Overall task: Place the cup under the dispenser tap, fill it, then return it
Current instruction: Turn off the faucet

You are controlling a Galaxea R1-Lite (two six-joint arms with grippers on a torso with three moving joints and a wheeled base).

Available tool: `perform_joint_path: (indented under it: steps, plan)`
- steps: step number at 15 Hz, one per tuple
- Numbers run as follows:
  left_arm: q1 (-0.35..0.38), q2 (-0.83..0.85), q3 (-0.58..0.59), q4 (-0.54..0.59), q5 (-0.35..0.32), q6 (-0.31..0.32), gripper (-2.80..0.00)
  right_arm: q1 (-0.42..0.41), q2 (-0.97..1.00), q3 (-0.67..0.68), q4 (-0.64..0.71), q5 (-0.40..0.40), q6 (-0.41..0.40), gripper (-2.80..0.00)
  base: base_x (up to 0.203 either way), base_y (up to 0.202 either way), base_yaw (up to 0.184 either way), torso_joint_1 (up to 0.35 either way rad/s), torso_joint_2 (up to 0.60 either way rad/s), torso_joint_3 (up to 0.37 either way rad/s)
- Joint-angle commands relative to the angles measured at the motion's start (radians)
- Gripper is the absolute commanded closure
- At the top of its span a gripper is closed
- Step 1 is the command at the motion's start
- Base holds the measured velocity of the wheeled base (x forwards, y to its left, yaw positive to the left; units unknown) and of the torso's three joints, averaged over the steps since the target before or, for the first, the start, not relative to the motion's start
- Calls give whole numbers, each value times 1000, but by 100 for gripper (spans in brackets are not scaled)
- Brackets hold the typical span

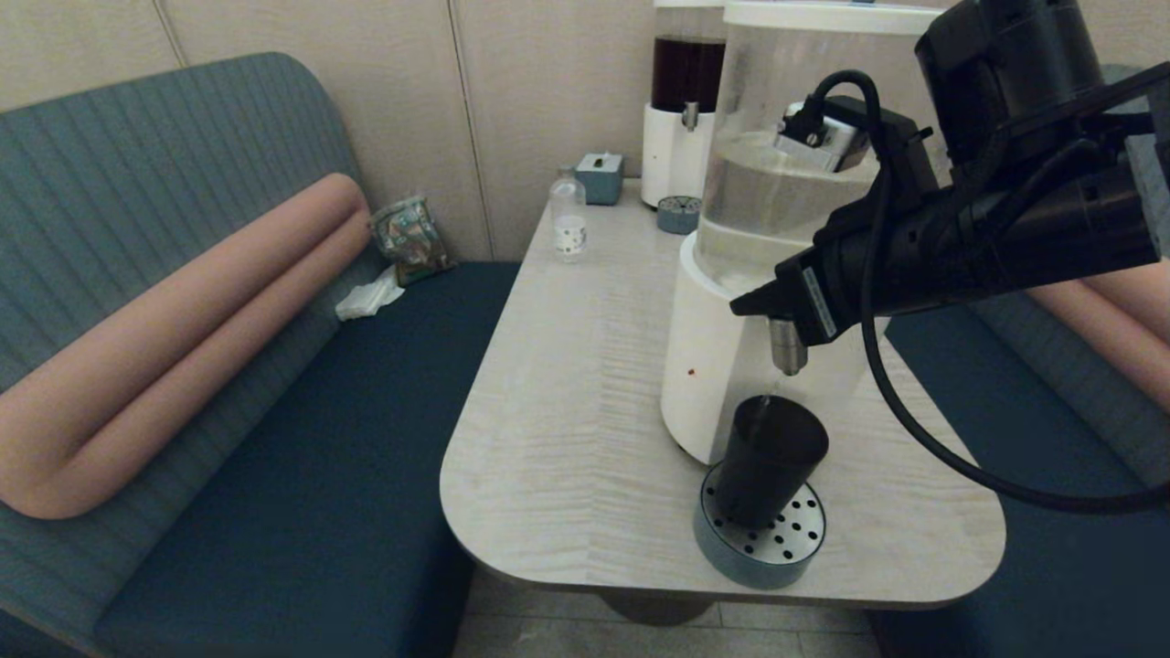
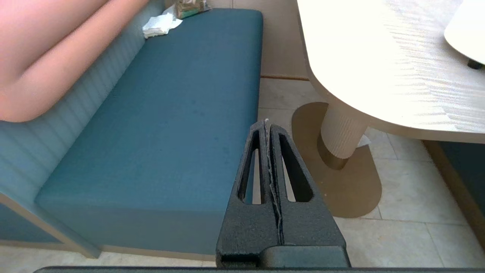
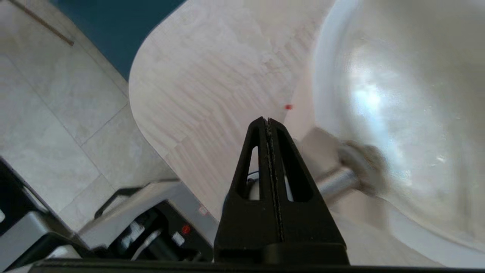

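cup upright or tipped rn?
Upright. The cup stands on the drip tray, directly below the dispenser tap, mouth facing up. The right hand is at the tap, not on it.

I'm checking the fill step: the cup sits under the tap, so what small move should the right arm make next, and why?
Probably hold the right gripper, fingers shut, at the dispenser tap a little longer: a thin stream runs into the cup, which stands on the drip tray. How full it is cannot be seen. The left gripper is parked beside the table.
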Motion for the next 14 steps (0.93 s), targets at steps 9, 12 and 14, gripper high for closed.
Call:
perform_joint_path:
  steps: [9, 12, 14]
  plan:
    - [0, 1, 0, -1, 0, -1, 0, 1, -152, 18, -2, -1, -2, 0, 0, 0, 0, 0, 0, 0]
    - [0, 1, 0, -1, 0, -1, 0, -10, -253, 86, -3, -16, -6, 0, 0, 0, 0, 0, 0, 0]
    - [0, 1, 0, -1, 0, -1, 0, -14, -315, 148, 3, -55, -8, 0, 0, 0, 0, 0, 0, 0]
